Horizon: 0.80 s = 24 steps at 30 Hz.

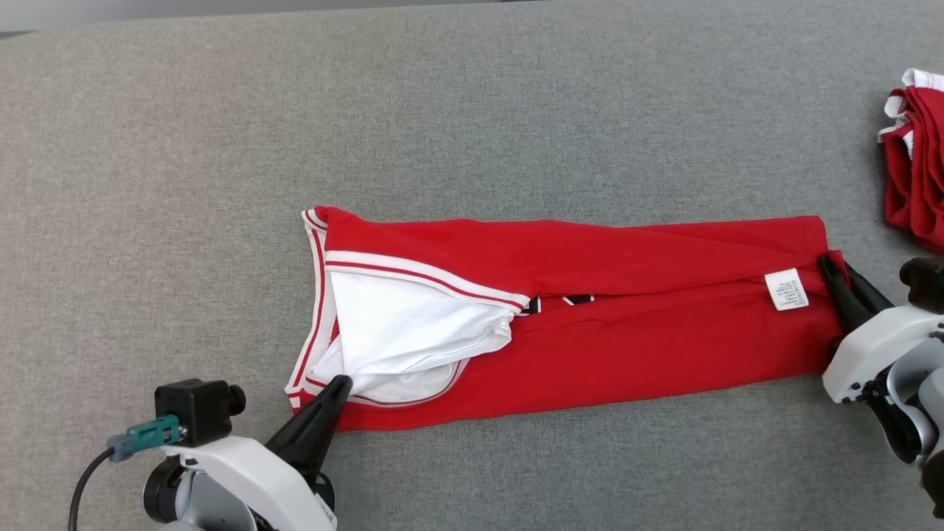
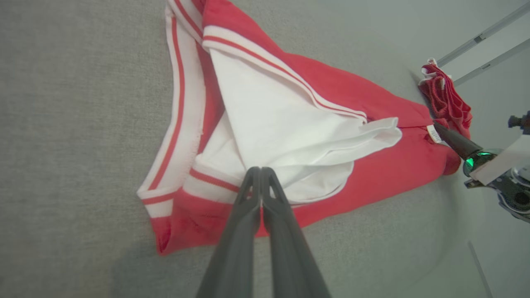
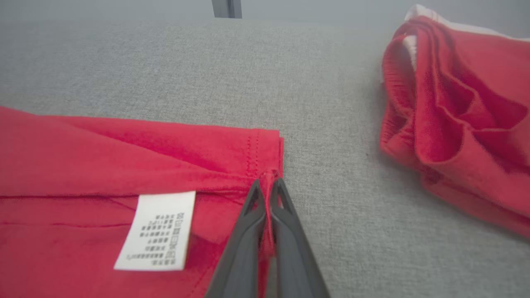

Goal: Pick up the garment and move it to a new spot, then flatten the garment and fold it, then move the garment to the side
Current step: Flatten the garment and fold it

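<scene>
Two pincers work mid-fold: left gripper (image 1: 338,385) pressed together at the garment (image 1: 627,332) armhole, right gripper (image 1: 826,262) pinching its hem; next, both jaws open.

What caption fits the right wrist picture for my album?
Right end effector pinches the red garment at its hem corner beside the white label; a second red bundle lies apart.

This is looking like a test bench in a lab or workshop, not a home. A wide table (image 1: 472,110) covered in grey felt-like cloth is taking up nearly the whole head view. Bare metal rails (image 2: 480,39) are crossing the upper right of the left wrist view. A red garment (image 1: 627,317) is lying mid-frame, and a pile of red clothes (image 1: 918,162) is sitting at the right edge.
</scene>
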### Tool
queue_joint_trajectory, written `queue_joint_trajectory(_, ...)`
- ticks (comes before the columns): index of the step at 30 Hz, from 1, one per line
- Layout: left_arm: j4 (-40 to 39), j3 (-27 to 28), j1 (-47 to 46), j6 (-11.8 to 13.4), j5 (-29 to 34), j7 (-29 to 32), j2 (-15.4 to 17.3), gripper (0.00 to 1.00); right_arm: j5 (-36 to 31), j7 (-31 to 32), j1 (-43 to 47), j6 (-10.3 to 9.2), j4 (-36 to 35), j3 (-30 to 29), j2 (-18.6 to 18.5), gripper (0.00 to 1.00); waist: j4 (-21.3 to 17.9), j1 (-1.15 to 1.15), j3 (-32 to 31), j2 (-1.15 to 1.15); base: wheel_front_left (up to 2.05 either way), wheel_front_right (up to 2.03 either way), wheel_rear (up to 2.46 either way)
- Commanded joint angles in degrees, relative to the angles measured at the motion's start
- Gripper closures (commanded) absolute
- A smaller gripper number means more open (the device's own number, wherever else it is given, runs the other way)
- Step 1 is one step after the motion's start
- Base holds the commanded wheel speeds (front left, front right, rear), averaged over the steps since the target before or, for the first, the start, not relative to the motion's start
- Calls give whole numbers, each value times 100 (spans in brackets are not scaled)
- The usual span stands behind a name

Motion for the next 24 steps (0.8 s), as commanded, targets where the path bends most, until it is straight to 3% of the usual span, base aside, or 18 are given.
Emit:
queue_joint_trajectory(1, 11, 15, -105, 14, 24, -23, -18, 100, -38, -26, 49, 0, 35, -17, 1, 59, -1, 0, -22, 0, 0, 0, 0)
queue_joint_trajectory(2, 54, -6, -119, 24, 66, -22, -16, 100, -59, -26, 50, 0, 61, -43, 20, 15, -3, 0, -40, 0, 0, 0, 0)
queue_joint_trajectory(3, 88, 7, -144, 44, 81, -52, -38, 70, -110, -26, 39, 0, 67, -95, 28, 0, -5, 0, -58, 0, 0, 0, 0)
queue_joint_trajectory(4, 120, 24, -169, 52, 102, -85, -63, 16, -136, -26, 26, 1, 64, -172, 39, 0, -10, 0, -81, 0, 0, 0, 0)
queue_joint_trajectory(5, 150, 26, -183, 71, 135, -110, -67, 0, -190, -27, 19, 1, 51, -257, 54, 0, -18, 0, -109, 0, 0, 0, 0)
queue_joint_trajectory(17, 704, 609, -291, 513, 827, -1409, -412, 0, -1310, -26, 538, 0, -923, -1455, 642, 0, -113, 0, -710, 0, 0, 0, 0)
queue_joint_trajectory(24, 1121, 1056, -122, 424, 1412, -1591, -881, 0, -1870, -26, 1119, 1, -1522, -1916, 1211, 0, -156, 0, -1059, 0, 0, 0, 0)
